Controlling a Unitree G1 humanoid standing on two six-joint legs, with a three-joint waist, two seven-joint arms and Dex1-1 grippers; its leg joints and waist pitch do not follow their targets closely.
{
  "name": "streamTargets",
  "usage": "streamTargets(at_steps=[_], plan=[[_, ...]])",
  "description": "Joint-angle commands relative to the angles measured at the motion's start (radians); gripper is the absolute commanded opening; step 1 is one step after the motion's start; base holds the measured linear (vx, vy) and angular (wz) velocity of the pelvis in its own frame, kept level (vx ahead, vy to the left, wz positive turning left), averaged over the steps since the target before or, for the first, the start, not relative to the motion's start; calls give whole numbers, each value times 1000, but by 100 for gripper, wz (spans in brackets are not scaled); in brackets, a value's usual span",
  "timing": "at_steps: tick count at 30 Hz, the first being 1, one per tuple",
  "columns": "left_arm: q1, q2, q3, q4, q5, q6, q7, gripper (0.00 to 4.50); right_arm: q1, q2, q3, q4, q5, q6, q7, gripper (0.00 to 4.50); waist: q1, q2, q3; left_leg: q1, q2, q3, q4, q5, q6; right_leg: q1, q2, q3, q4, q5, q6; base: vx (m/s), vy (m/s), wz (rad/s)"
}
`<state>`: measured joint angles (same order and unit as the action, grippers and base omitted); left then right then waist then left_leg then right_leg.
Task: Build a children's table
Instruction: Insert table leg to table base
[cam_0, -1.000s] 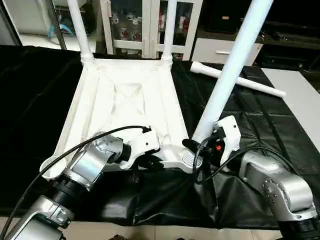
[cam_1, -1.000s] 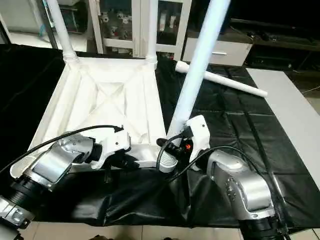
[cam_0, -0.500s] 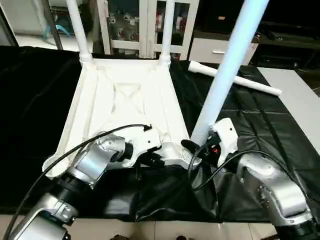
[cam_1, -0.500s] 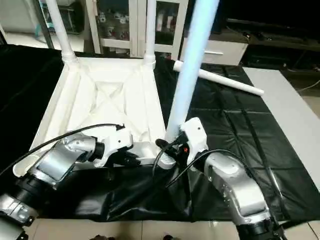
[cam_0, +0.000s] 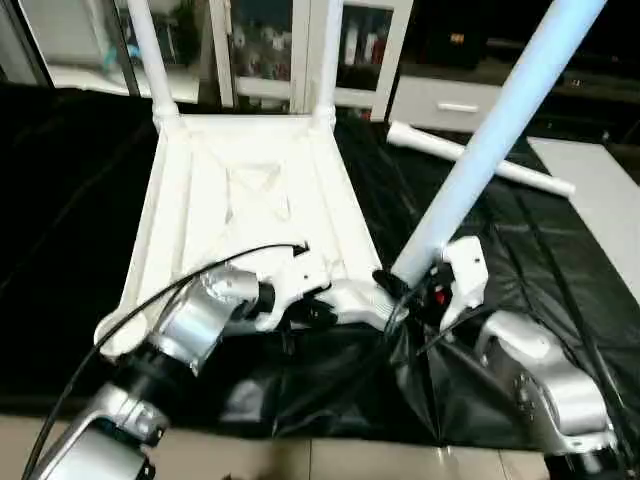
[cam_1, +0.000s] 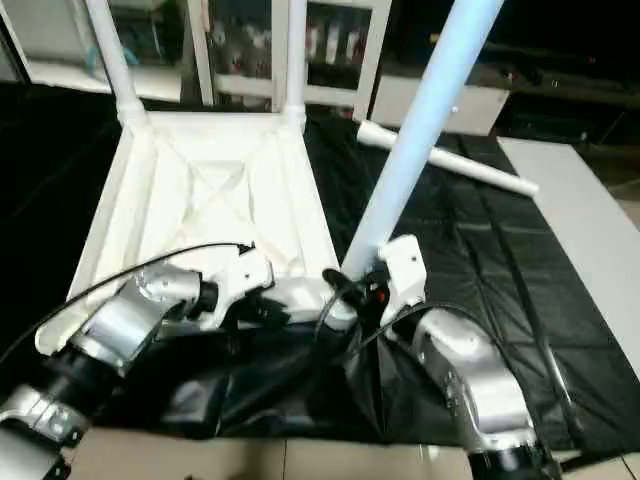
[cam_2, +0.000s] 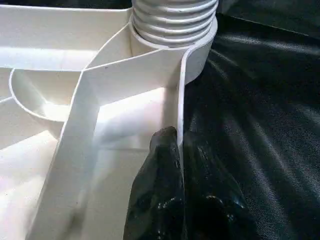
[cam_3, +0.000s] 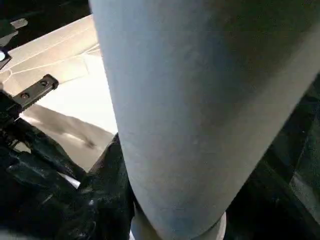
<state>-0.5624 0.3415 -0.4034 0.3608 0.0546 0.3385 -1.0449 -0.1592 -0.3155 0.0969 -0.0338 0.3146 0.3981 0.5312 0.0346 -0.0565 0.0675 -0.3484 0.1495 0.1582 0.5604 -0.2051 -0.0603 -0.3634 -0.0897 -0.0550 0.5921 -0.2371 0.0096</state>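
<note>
The white plastic rectangular tabletop lies upside down on the black cloth-covered bench, X-ribbed underside up, two white tapered tube legs standing in its far corner sockets; a fourth white leg lies loose on the cloth beyond. The left gripper is clenched on the tabletop's raised near rim, one finger on each side; the right gripper grasps the tilted third leg just above its ribbed end at the near right socket.

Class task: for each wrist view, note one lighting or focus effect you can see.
Left wrist view: bright glare on the table top's ribs, sheen on the black cloth. Right wrist view: the leg looms close and soft, shaded toward one side.
</note>
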Motion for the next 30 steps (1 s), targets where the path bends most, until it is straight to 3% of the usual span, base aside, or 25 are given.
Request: streamTargets(at_steps=[1, 4, 8, 13, 16, 18, 19, 21, 23, 24, 25, 27, 28, 29, 30], plan=[[-9, 6, 70, 34, -17, -3, 66, 0, 71, -30, 64, 136, -41, 111, 19, 189, -2, 0, -19, -3, 87, -30, -90, -297, 14, 5, -73, 57, -91, -318, -157, 0, 0, 0], [-11, 8, 70, 37, -19, -6, 67, 0, 69, -40, 77, 144, -54, 113, 35, 189, 0, -5, -21, -6, 85, -21, -86, -266, 33, 7, -74, 61, -87, -295, -171, 0, 0, 0], [-7, 14, 74, 34, -22, -8, 64, 0, 68, -59, 102, 161, -81, 112, 51, 189, 1, -5, -16, -3, 85, -22, -88, -311, 27, 0, -80, 65, -100, -433, -144, 0, 0, 0], [-1, 17, 75, 28, -23, -6, 60, 0, 63, -53, 95, 169, -86, 106, 34, 189, 0, -8, -14, -4, 86, -25, -91, -331, 21, -6, -81, 66, -106, -486, -118, 0, 0, 0], [16, 13, 89, 10, -38, 8, 66, 0, 8, -12, 42, 217, -107, 70, -64, 189, -3, -6, -13, -2, 86, -27, -93, -352, 11, -12, -82, 66, -109, -525, -113, 0, 0, 0], [21, 10, 96, 5, -42, 13, 76, 0, -15, 4, 22, 237, -114, 59, -103, 189, -10, -8, -12, -9, 83, -32, -95, -360, 1, -8, -84, 63, -109, -549, -109, 0, 0, 0], [30, -16, 119, -13, -48, 47, 127, 0, -66, 38, -10, 288, -125, 33, -187, 189, -14, -5, -13, -18, 84, -36, -100, -353, -13, -5, -82, 59, -104, -530, -103, -24, 13, -18], [32, -27, 127, -21, -50, 61, 149, 0, -81, 47, -17, 304, -130, 23, -210, 189, -21, -5, -20, -19, 83, -37, -98, -340, -25, -3, -79, 57, -99, -475, -112, 0, 0, 0], [36, -66, 147, -44, -57, 106, 205, 0, -121, 72, -31, 356, -145, 3, -267, 189, -25, -6, -24, -14, 85, -22, -92, -270, -5, -5, -70, 60, -87, -278, -158, 0, 0, 0], [36, -69, 148, -44, -57, 108, 209, 0, -124, 73, -31, 359, -146, 2, -271, 189, -27, -6, -21, -16, 83, -21, -92, -261, 2, -5, -68, 59, -86, -256, -168, 0, 0, 0], [37, -113, 168, -56, -57, 148, 275, 0, -171, 100, -49, 427, -160, -18, -336, 189, -31, -12, -21, -17, 84, -17, -92, -253, 12, -1, -69, 60, -84, -242, -179, 0, 0, 0], [31, -168, 195, -54, -55, 181, 364, 0, -228, 132, -73, 513, -163, -48, -400, 189, -37, -10, -24, -21, 80, -19, -88, -252, 9, 2, -72, 57, -83, -265, -193, 0, 0, 0], [29, -186, 204, -53, -55, 190, 391, 0, -247, 141, -79, 540, -165, -59, -422, 189, -37, -9, -29, -18, 80, -17, -82, -224, 15, 2, -71, 58, -81, -222, -194, 0, 0, 0], [16, -243, 229, -39, -58, 200, 466, 0, -294, 166, -93, 610, -160, -87, -466, 189, -39, -17, -29, -16, 79, -11, -76, -183, 35, 1, -68, 59, -75, -144, -209, 0, 0, 0], [13, -256, 233, -36, -59, 201, 482, 0, -305, 172, -96, 627, -157, -94, -475, 189, -40, -17, -31, -15, 80, -9, -74, -162, 46, 3, -68, 59, -73, -111, -222, 0, 0, 0]])
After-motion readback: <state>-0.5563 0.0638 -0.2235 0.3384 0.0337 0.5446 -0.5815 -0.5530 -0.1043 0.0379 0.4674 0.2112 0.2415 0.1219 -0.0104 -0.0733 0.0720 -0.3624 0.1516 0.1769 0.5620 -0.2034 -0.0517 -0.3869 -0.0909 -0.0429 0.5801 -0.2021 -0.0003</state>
